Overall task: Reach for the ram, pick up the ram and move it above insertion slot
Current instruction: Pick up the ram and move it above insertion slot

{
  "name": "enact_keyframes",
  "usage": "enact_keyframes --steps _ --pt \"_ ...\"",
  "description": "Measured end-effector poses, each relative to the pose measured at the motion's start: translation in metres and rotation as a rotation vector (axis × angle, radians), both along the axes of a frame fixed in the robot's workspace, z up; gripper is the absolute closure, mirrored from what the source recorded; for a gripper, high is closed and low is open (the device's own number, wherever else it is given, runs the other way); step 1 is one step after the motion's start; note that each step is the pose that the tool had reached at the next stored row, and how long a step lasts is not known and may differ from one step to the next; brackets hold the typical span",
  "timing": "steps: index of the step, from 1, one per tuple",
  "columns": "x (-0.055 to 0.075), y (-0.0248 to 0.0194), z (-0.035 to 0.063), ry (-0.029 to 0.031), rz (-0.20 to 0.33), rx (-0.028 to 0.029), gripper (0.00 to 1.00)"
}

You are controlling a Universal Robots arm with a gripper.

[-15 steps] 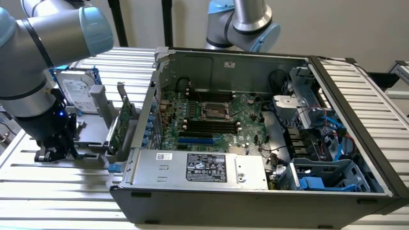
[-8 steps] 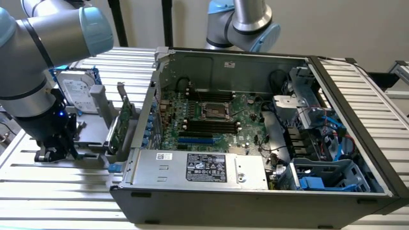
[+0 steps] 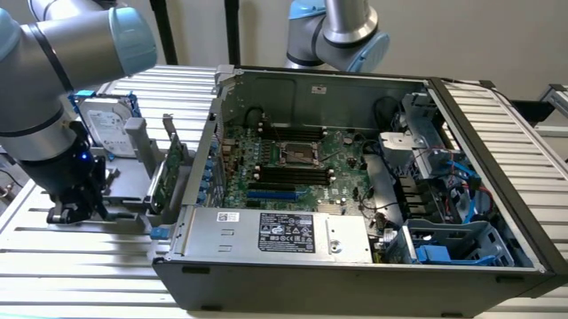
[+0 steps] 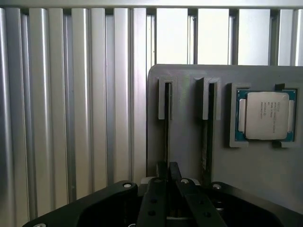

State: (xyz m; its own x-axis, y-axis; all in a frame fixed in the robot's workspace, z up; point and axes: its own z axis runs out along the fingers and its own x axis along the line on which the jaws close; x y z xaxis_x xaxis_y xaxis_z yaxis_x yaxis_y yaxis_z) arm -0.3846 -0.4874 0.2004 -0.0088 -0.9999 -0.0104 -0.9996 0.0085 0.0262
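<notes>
Though gripped, the ram (image 4: 167, 132) is not yet lifted from its holder.
On the table (image 3: 89, 266), beside the open computer case (image 3: 266, 266), the grey holder (image 4: 189, 156) holds the ram upright in one slot; the jaws, almost shut, appear to pinch its edge. Lifting and carrying it to the motherboard's memory slots (image 3: 293, 174) remain.

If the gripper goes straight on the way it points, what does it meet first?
Probably the ram: its edge sits between the gripper tips. Just beyond lies the gray holder; depth is unclear.
</notes>
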Motion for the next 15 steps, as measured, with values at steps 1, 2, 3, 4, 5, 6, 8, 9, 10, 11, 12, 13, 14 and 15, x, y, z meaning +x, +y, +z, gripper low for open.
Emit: enact_keyframes --steps 1,2,3,4,5,6,8,9,10,11,12,13,14,15 --pt "0.0 0.0 0.0018 -0.0001 0.0 0.0 0.87" --pt "0.0 0.0 0.0037 -0.0001 0.0 0.0 0.87" --pt "0.0 0.0 0.0059 -0.0001 0.0 0.0 0.87" --pt "0.0 0.0 0.0082 -0.0001 0.0 0.0 0.87" --pt "0.0 0.0 0.0109 -0.0001 0.0 0.0 0.87" --pt "0.0 0.0 0.0137 -0.0001 0.0 0.0 0.87" --pt "0.0 0.0 0.0213 -0.0002 0.0 0.0001 0.87" --pt "0.0 0.0 0.0256 0.0 0.0 0.0 0.87" --pt "0.0 0.0 0.0303 0.0 0.0 0.0 0.87" --pt "0.0 0.0 0.0347 -0.0001 0.0 0.0 0.87" --pt "0.0 0.0 0.0393 0.0 0.001 0.0 0.87" --pt "0.001 -0.0001 0.0438 -0.0001 0.002 0.0001 0.87" --pt "0.001 -0.0001 0.0482 -0.0002 0.002 0.0001 0.87" --pt "0.002 -0.0001 0.0527 0.0 0.003 0.0 0.87"
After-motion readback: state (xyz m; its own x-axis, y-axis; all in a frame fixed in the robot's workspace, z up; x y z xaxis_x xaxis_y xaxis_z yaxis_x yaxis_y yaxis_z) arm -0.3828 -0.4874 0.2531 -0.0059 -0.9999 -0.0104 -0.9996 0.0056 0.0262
